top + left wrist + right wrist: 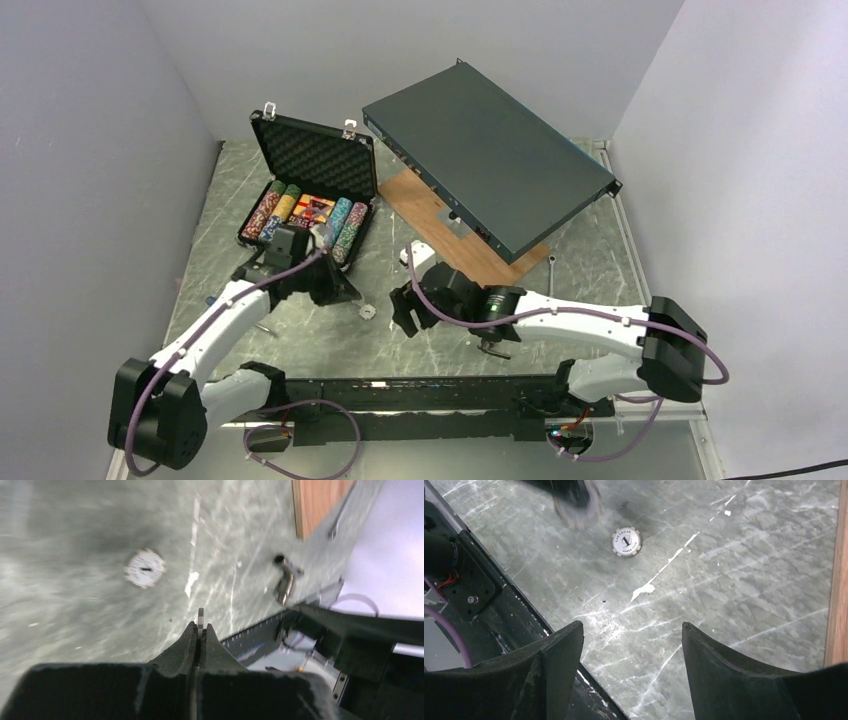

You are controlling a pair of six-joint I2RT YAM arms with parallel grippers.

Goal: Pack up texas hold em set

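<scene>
One chip [200,616] pinched by left jaws; right jaws wide.

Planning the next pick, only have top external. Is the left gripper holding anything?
Observer: Yes. The left wrist view shows the left gripper shut on a thin disc held edge-on, probably a chip.
Operator: And the right one?
Observer: The right wrist view shows the right gripper open, with nothing in it.
Operator: White speck between the arms?
Observer: A white poker chip lying flat, printed with a 1.
</scene>
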